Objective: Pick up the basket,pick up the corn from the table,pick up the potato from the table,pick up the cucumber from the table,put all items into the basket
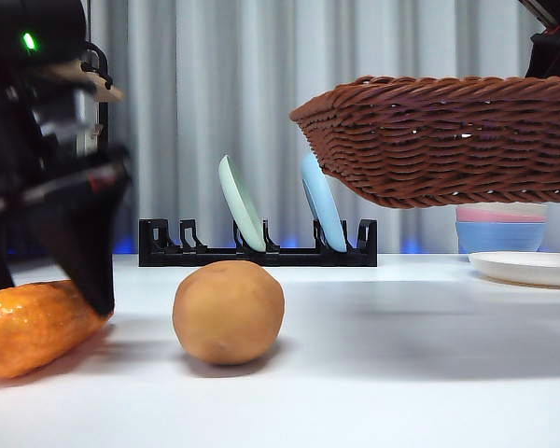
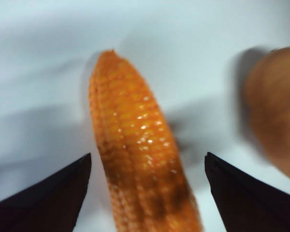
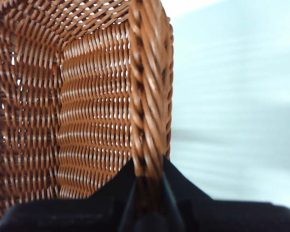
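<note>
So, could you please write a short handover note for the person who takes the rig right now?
Left gripper: open, jaws on either side of the corn, which lies on the table; not gripped yet.
Right gripper: shut on the basket rim, holding it in the air above the table.
Potato: on the table beside the corn, untouched.
Cucumber: not visible in any view.
Done: basket picked up.
Left: grasp the corn, then the potato and cucumber, and put all of them into the basket.
</note>
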{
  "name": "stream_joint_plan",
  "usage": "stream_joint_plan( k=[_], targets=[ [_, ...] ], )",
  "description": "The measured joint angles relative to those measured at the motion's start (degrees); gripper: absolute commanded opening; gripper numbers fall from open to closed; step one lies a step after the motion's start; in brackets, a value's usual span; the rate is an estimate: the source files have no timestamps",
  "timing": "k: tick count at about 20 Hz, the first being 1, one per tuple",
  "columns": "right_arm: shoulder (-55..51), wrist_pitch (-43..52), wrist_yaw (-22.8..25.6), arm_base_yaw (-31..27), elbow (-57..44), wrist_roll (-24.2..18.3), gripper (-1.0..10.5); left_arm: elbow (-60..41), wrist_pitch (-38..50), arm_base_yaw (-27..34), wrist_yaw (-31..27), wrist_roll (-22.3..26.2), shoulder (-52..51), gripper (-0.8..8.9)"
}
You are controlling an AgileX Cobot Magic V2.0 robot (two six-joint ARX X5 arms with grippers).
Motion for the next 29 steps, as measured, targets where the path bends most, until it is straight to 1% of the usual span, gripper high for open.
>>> stream_joint_plan(
  k=[1,2,3,4,5,8,10,13,15,16,18,20,22,23,25,29],
  targets=[
    [0.0,0.0,0.0,0.0,0.0,0.0,-0.2,0.1,0.7,0.0,-0.2,0.3,1.8,3.94],
    [0.0,0.0,0.0,0.0,0.0,0.0,-0.2,0.3,2.7,0.0,-0.2,0.3,2.6,3.46],
    [0.0,0.0,0.0,0.0,0.0,0.0,-0.2,0.6,3.8,0.0,-0.3,0.5,3.4,2.34],
    [0.0,0.0,0.0,0.0,0.0,0.0,-0.2,0.7,4.5,0.0,-0.6,0.8,3.8,0.64],
    [0.0,0.0,0.0,0.0,0.0,0.0,-0.2,0.7,4.6,0.0,-0.6,1.2,4.0,-0.18],
    [0.0,0.1,0.1,0.0,0.0,-0.2,-0.2,0.5,3.8,0.0,-0.1,2.4,3.2,-0.07],
    [0.0,0.1,0.2,0.0,0.0,-0.4,-0.2,0.5,0.8,0.0,1.1,2.8,-0.2,-0.07],
    [0.0,0.4,1.6,0.0,0.0,-0.5,-0.2,3.7,-1.9,0.0,7.1,2.8,-10.7,-0.07],
    [0.0,0.4,3.0,0.4,0.0,-0.6,-0.2,8.8,0.2,-0.1,9.7,1.7,-18.1,-0.07],
    [0.0,0.6,3.1,0.7,0.0,-0.6,-0.2,11.6,2.5,-0.5,10.1,1.2,-20.9,-0.07],
    [0.0,1.6,3.2,2.1,0.0,-0.6,-0.2,17.2,7.8,-2.1,10.2,-0.1,-22.9,-0.07],
    [0.0,1.7,3.1,4.2,0.0,-0.6,-0.2,20.5,13.6,-4.6,10.2,-0.7,-21.9,-0.07],
    [0.0,1.7,3.2,6.3,0.0,-0.6,-0.2,20.9,19.7,-7.6,10.0,-1.1,-19.1,-0.07],
    [0.0,1.8,3.2,7.3,0.0,-0.5,-0.2,20.9,21.6,-9.5,8.9,-1.3,-16.5,-0.07],
    [0.0,2.1,3.2,9.0,0.0,-0.4,-0.2,20.8,22.2,-13.0,5.4,-1.5,-11.0,-0.07],
    [0.0,2.1,3.2,11.2,0.0,0.1,-0.2,20.8,22.9,-18.5,0.4,-0.9,-0.9,-0.07]
  ],
)
